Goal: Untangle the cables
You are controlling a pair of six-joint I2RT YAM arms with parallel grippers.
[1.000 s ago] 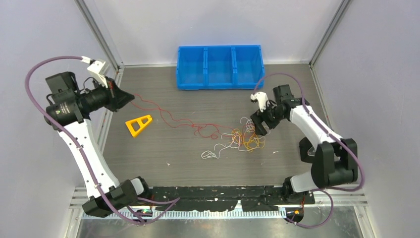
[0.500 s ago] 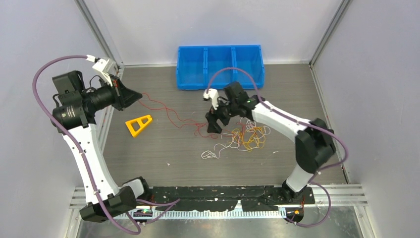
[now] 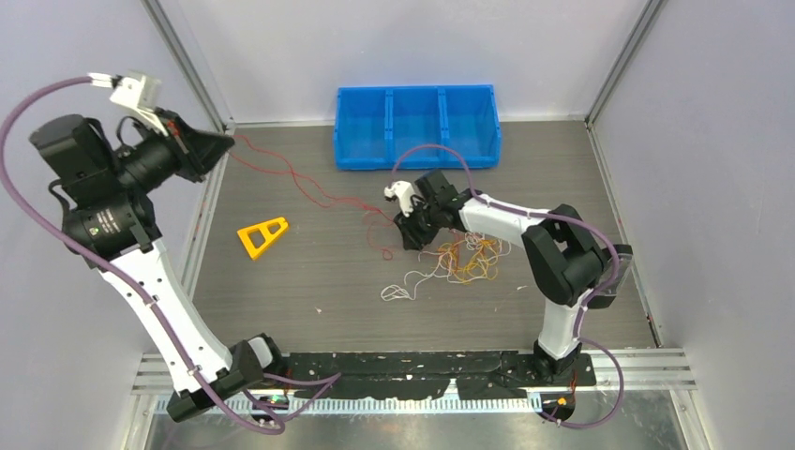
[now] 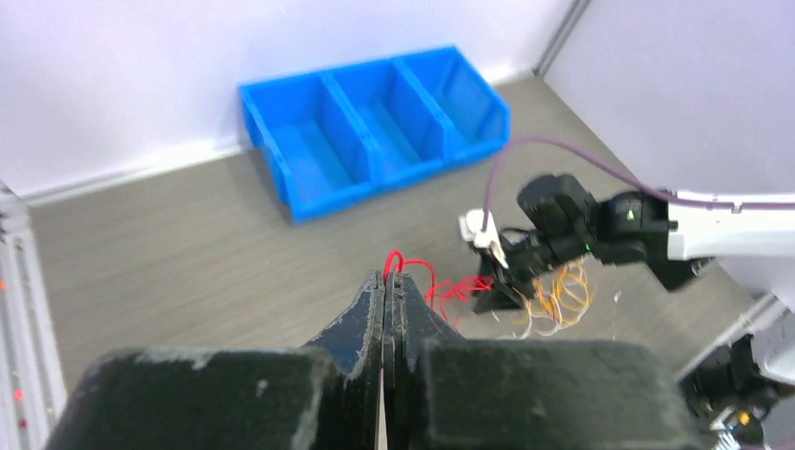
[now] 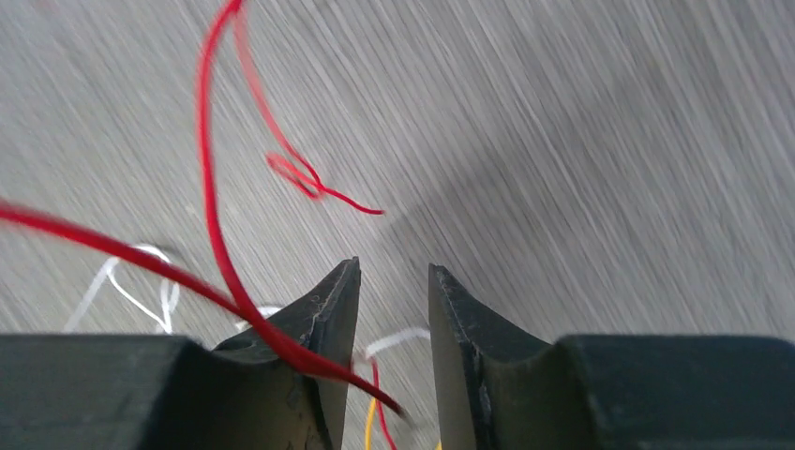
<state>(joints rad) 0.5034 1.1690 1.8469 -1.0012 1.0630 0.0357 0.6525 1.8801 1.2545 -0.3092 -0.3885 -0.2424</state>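
Observation:
The cables lie mid-table as a yellow-orange, white and red tangle point(image 3: 466, 258), with loose white strands point(image 3: 401, 289) in front of it. One long red cable point(image 3: 309, 192) runs from the tangle up to the far left. My left gripper point(image 3: 228, 142) is raised there and shut on its end; in the left wrist view the red cable point(image 4: 457, 283) loops out past the closed tips of the left gripper point(image 4: 385, 277). My right gripper point(image 3: 410, 234) sits low at the tangle's left edge. Its jaws point(image 5: 394, 272) stand a little apart, and the red cable point(image 5: 207, 187) crosses the left finger into the gap.
A blue three-compartment bin point(image 3: 415, 157) stands at the back centre. A yellow triangular piece point(image 3: 262, 234) lies on the table left of centre. Metal frame posts and grey walls close in both sides.
The right arm swung from the tangle's right side to its left edge and its jaws narrowed. The left arm rose at the far left, lifting the red cable along.

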